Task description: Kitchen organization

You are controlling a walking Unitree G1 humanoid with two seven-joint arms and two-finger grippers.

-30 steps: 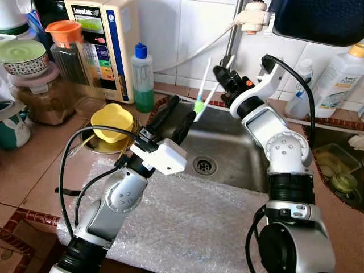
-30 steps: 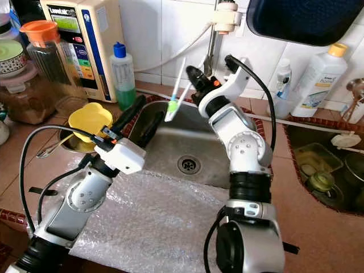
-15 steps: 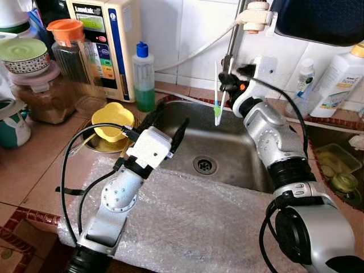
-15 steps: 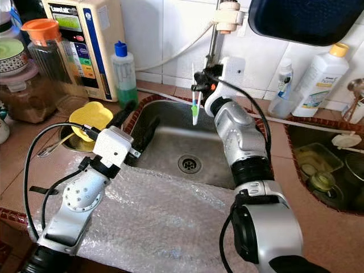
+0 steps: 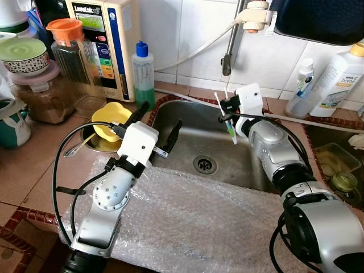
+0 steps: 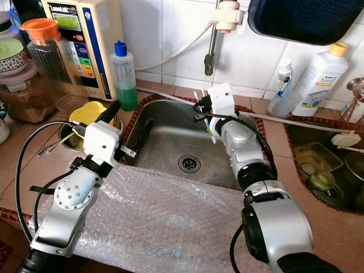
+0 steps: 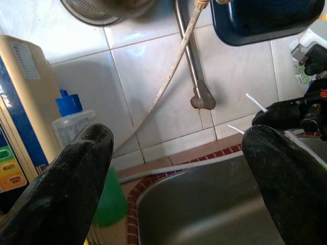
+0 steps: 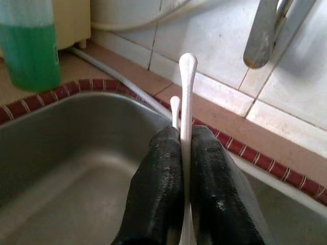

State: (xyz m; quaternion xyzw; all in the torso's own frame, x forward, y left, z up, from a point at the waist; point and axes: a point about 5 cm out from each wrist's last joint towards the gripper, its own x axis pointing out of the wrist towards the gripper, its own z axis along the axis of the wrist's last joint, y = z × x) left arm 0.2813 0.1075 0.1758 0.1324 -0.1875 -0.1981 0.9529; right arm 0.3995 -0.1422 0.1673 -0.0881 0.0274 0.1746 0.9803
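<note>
My right gripper [image 5: 226, 109] hangs over the back of the steel sink [image 5: 193, 133], shut on two thin white sticks joined at one end. Their green end [image 5: 231, 131] points down into the basin. In the right wrist view both black fingers [image 8: 161, 168] press the white sticks between them, with the faucet spout [image 8: 265, 30] beyond. My left gripper [image 5: 156, 121] is open over the sink's left rim, nothing between its fingers [image 7: 76, 173]. It stands beside a yellow bowl [image 5: 111, 116].
Bubble wrap [image 5: 187, 222] covers the counter in front of the sink. A green soap bottle [image 5: 143, 77], a water purifier [image 5: 105, 40] and jars [image 5: 68, 51] stand at the back left. White bottles [image 5: 341, 74] and a second basin [image 5: 335, 165] lie on the right.
My right gripper came down from beside the faucet toward the basin, the white sticks still green end down. My left arm drew back to the left, its gripper still open.
</note>
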